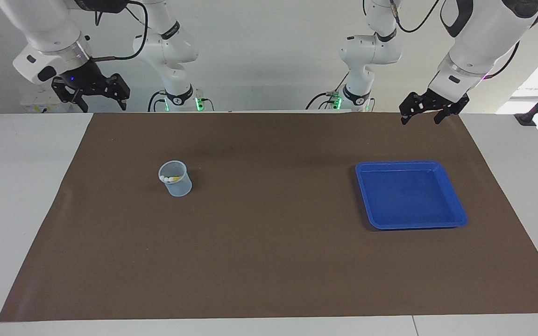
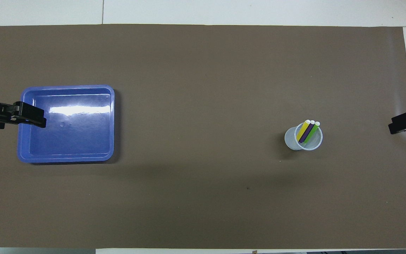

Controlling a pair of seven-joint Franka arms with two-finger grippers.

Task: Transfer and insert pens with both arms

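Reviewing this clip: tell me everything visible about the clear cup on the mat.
The cup is a small round beaker of translucent, bluish-white plastic with a thin pale rim, standing upright on the brown mat toward the right arm's end of the table. Three pens lean together inside it against the rim: yellow, purple and green, whitish ends up. Nothing else touches it; neither hand is over it.

A: Where are the pens (image 2: 308, 129) found?
B: In the cup (image 2: 303, 139), toward the right arm's end of the counter (image 1: 17, 196).
A: And the tray (image 1: 451, 212)?
B: Toward the left arm's end, well apart.
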